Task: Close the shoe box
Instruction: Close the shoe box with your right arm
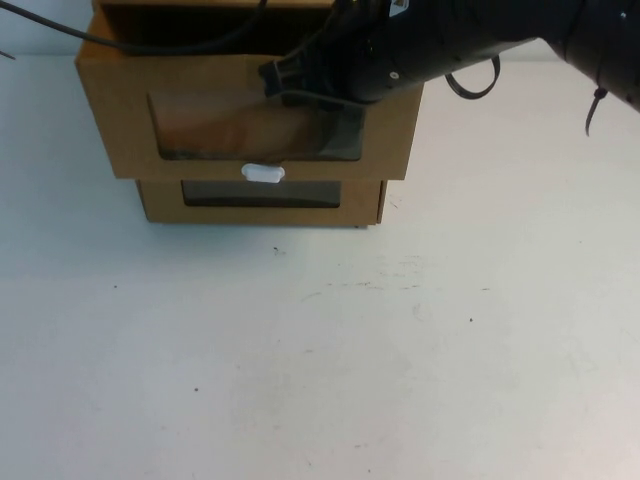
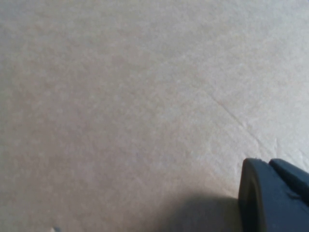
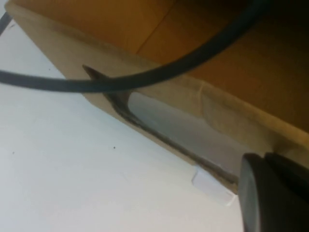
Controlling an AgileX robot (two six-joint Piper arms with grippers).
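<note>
Jaws, right gripper [image 1: 335,125]: against shoe box window; opening cannot be told.
Jaws, left gripper [image 2: 275,198]: over bare tabletop [image 2: 120,106]; opening unclear.
Shoe box [image 1: 120,110]: brown cardboard, clear window, white tab [image 1: 262,173], tabletop's far edge.

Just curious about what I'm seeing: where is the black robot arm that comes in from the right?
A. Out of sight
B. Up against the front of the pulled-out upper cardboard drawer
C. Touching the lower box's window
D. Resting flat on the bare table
B: in the high view the right gripper is at the window front of the shoe box, which juts out above the lower box; the left gripper hangs over plain surface.
</note>
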